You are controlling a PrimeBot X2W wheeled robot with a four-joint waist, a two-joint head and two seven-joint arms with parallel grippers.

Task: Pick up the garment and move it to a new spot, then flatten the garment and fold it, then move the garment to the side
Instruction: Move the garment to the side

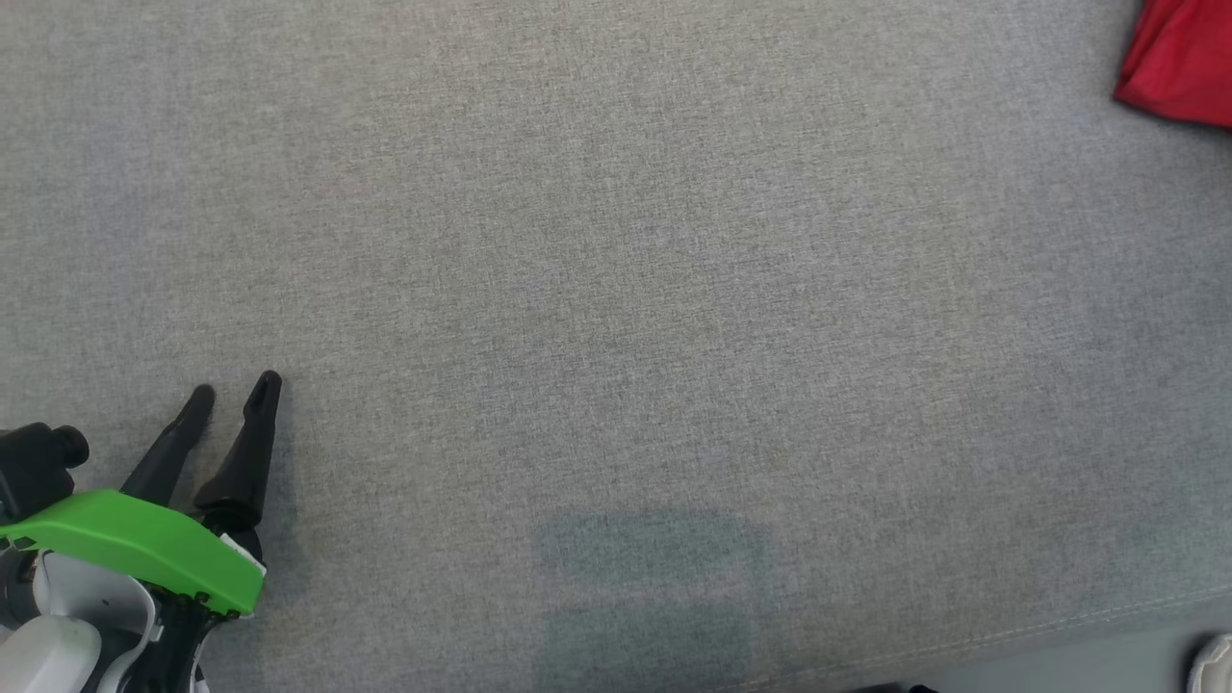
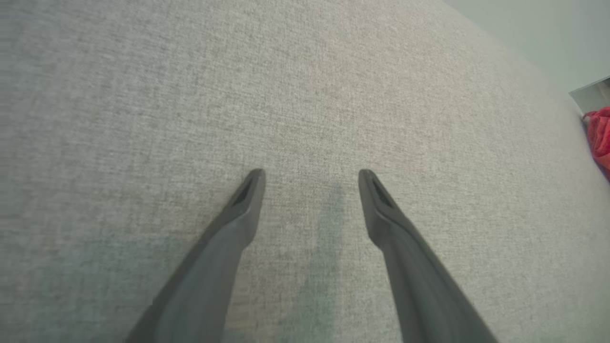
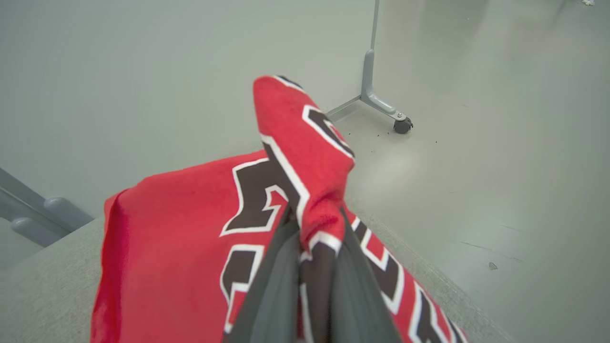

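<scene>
The garment (image 3: 181,228) is red cloth with black and white lettering. In the right wrist view my right gripper (image 3: 314,224) is shut on a raised fold of it, near the edge of the grey cushioned surface (image 3: 43,286). A corner of the garment (image 1: 1179,58) shows at the head view's top right, and a red sliver of the garment (image 2: 600,138) at the left wrist view's right edge. My left gripper (image 1: 236,390) is open at the lower left, above bare grey fabric, far from the garment. Between its fingers (image 2: 248,200) there is nothing.
The grey fabric surface (image 1: 616,289) spreads across the head view, with its front seam (image 1: 1011,635) at the lower right. Beyond the surface's edge lies pale floor (image 3: 500,143) with a grey wheeled stand leg (image 3: 376,95). A grey frame (image 3: 38,214) sits at the left.
</scene>
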